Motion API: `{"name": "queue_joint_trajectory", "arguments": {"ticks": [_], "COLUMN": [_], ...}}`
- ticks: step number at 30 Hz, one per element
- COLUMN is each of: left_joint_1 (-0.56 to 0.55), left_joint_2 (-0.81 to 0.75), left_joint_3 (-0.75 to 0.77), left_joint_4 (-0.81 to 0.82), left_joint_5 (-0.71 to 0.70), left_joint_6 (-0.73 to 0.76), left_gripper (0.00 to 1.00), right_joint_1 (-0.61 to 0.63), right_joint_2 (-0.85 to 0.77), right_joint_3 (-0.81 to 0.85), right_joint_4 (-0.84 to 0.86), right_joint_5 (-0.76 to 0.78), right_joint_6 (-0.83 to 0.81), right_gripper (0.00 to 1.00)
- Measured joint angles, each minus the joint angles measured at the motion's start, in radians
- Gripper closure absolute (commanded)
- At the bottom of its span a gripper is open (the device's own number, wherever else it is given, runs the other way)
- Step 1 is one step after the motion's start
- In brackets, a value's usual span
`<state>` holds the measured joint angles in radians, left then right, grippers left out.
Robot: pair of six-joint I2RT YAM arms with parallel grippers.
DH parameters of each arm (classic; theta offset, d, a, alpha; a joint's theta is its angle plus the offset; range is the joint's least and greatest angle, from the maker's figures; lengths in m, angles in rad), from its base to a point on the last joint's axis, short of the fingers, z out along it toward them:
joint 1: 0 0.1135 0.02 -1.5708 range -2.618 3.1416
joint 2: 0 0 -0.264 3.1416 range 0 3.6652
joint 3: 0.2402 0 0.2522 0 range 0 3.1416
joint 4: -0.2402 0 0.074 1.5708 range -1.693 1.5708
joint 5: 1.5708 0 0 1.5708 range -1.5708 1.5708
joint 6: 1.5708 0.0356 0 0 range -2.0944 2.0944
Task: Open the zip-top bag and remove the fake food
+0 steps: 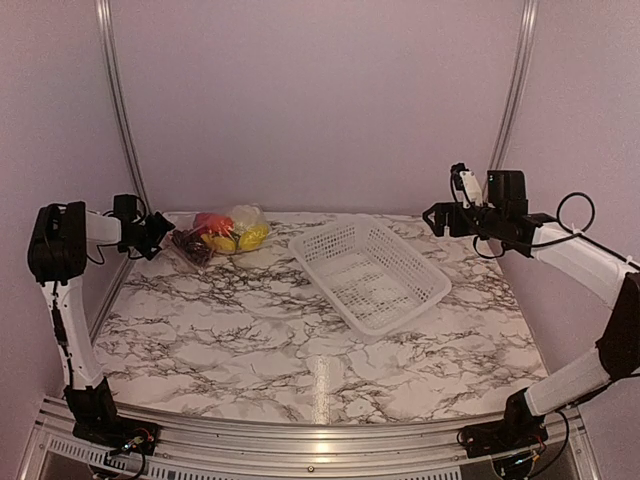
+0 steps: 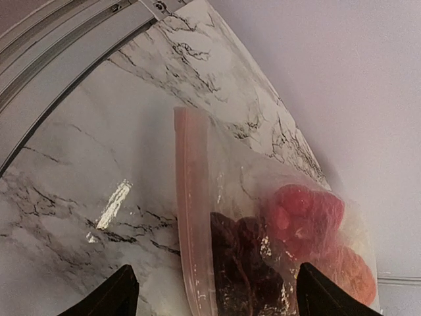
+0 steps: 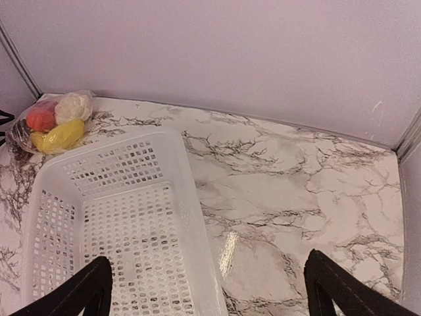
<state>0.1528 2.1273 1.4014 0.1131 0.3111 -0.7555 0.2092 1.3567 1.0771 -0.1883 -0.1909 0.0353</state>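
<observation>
The clear zip-top bag (image 1: pixel 218 237) lies at the back left of the table, holding the fake food: red, yellow, cream-white pieces and a dark purple grape bunch (image 2: pixel 247 263). Its pink zip strip (image 2: pixel 191 217) faces my left gripper (image 1: pixel 158 234), which is open right at that edge, fingers either side of the strip and grapes in the left wrist view (image 2: pixel 214 296). The bag also shows far left in the right wrist view (image 3: pixel 52 122). My right gripper (image 1: pixel 440 218) is open and empty, raised at the back right beside the basket.
A white lattice basket (image 1: pixel 368 272) stands empty right of centre, tilted diagonally; it fills the left of the right wrist view (image 3: pixel 118 224). A metal rail (image 2: pixel 59 59) and the back wall bound the bag's corner.
</observation>
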Motion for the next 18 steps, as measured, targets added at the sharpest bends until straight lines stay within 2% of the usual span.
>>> {"name": "queue_joint_trajectory", "arguments": {"ticks": [5, 9, 12, 15, 18], "left_joint_1": [0.003, 0.003, 0.003, 0.003, 0.004], "left_joint_2": [0.076, 0.122, 0.154, 0.181, 0.194], "left_joint_3": [0.069, 0.128, 0.158, 0.175, 0.176], "left_joint_4": [0.039, 0.068, 0.086, 0.105, 0.114], "left_joint_5": [-0.003, -0.003, -0.002, -0.001, 0.002], "left_joint_6": [-0.025, -0.038, -0.052, -0.067, -0.071], "left_gripper": [0.21, 0.28, 0.37, 0.53, 0.66], "right_joint_1": [0.000, 0.000, 0.000, 0.000, 0.000], "right_joint_2": [0.030, 0.048, 0.055, 0.058, 0.059], "right_joint_3": [0.028, 0.044, 0.058, 0.075, 0.093], "right_joint_4": [-0.003, -0.006, -0.010, -0.015, -0.021], "right_joint_5": [-0.002, -0.002, -0.002, -0.003, -0.003], "right_joint_6": [-0.003, -0.003, -0.004, -0.007, -0.014], "right_gripper": [0.01, 0.01, 0.01, 0.01, 0.01]}}
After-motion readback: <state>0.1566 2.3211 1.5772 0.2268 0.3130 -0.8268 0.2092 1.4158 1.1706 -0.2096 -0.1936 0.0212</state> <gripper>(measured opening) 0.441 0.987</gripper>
